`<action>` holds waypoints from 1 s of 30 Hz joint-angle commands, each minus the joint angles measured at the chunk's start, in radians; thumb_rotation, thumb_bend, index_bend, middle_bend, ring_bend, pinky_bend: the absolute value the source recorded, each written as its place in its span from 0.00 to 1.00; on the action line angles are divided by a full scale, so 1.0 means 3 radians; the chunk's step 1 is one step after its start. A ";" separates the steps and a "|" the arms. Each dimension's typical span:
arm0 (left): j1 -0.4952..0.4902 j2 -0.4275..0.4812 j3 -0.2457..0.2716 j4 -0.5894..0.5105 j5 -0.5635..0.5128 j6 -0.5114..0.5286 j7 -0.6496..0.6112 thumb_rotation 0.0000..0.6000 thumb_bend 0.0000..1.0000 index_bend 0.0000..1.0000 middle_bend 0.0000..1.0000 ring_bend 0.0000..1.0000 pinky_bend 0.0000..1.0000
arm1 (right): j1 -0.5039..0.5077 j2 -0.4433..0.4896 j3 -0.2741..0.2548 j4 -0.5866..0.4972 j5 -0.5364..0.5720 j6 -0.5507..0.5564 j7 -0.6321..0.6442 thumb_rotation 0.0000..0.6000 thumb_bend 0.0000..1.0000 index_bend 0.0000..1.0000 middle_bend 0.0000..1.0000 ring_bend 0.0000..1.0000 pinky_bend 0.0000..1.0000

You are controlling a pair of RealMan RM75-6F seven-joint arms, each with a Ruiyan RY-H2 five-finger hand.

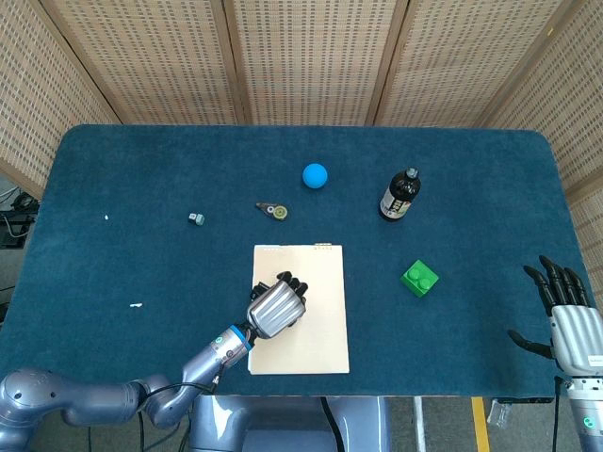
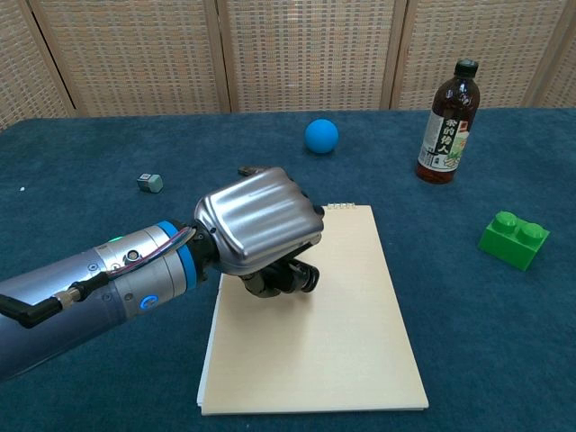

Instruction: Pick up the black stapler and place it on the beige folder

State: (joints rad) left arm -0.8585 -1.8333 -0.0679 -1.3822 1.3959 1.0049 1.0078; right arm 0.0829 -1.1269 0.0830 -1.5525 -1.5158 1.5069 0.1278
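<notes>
Head view
left hand (image 1: 276, 307): over the left half of the beige folder (image 1: 316, 282); back of the hand turned up, fingers curled under and closed on a dark thing, so the load hangs beneath the palm, ready to be set down
black stapler: hidden under the hand from above; only dark bits at the fingertips; judged to be what the hand carries
right hand (image 1: 568, 323): at the near right table edge, well apart from everything; fingers straight and spread, holding nothing; parked out of the way
table (image 1: 122, 188): blue cloth; blue ball (image 1: 315, 174), bottle (image 1: 399, 195) and green brick (image 1: 420, 278) all off the folder, so the landing spot is free

Chest view
left hand (image 2: 261, 222): low over the folder (image 2: 360, 342), knuckles forward, forearm coming in from the left
black stapler (image 2: 286, 278): gripped under the palm, just above or touching the sheet; cannot tell which
step in hand: lowering and release, judged close to done
risk: a slip or roll on letting go, if not yet resting flat
</notes>
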 commanded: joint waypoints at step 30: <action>0.0895 0.1097 0.0074 -0.0999 0.0461 0.1433 -0.0734 1.00 0.13 0.19 0.00 0.01 0.05 | 0.0007 -0.0039 -0.0025 -0.0005 -0.0039 -0.0003 -0.0162 1.00 0.14 0.15 0.00 0.00 0.00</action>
State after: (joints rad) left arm -0.6556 -1.5733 -0.0738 -1.6242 1.5276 1.3798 0.8186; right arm 0.0845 -1.1358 0.0774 -1.5537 -1.5250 1.5067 0.0855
